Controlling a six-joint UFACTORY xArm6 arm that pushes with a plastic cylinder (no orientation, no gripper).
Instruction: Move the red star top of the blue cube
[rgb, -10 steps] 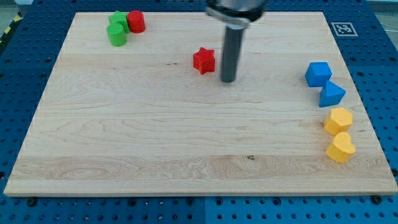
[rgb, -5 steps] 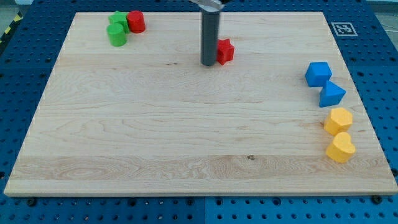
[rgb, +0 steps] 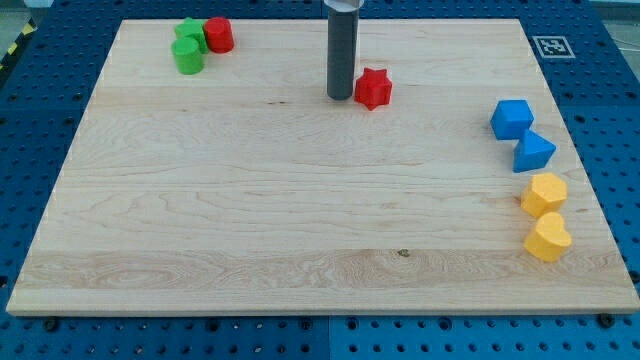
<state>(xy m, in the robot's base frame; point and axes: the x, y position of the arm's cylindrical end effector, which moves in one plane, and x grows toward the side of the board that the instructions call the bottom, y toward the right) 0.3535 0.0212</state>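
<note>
A blue pegboard floor frames a pale wooden counter (rgb: 300, 230) that fills almost the whole view. Above it the arm shows only as a dark rod coming down from twelve o'clock; it carries no grasping end effector, so there is nothing to open or close, only my tip (rgb: 340, 97) resting on the wood. The tip sits just beside the red star (rgb: 373, 88), at the star's nine o'clock, close enough that I cannot tell whether they touch. The blue cube (rgb: 512, 118) lies well apart at the star's three-to-four o'clock, near the counter's right edge, with a blue wedge-shaped block (rgb: 533, 152) touching it at five o'clock and two yellow blocks (rgb: 546, 194) (rgb: 548, 238) below that. A green pair (rgb: 187, 48) and a red cylinder (rgb: 219, 35) sit far off at ten o'clock. To do this push well, I judge the tip should stay squarely behind the star's centre, pressing toward three o'clock along a line passing above the cube, so the star ends at the cube's twelve o'clock. An off-centre contact would likely spin the star aside; slowing near the edge seems wise.
</note>
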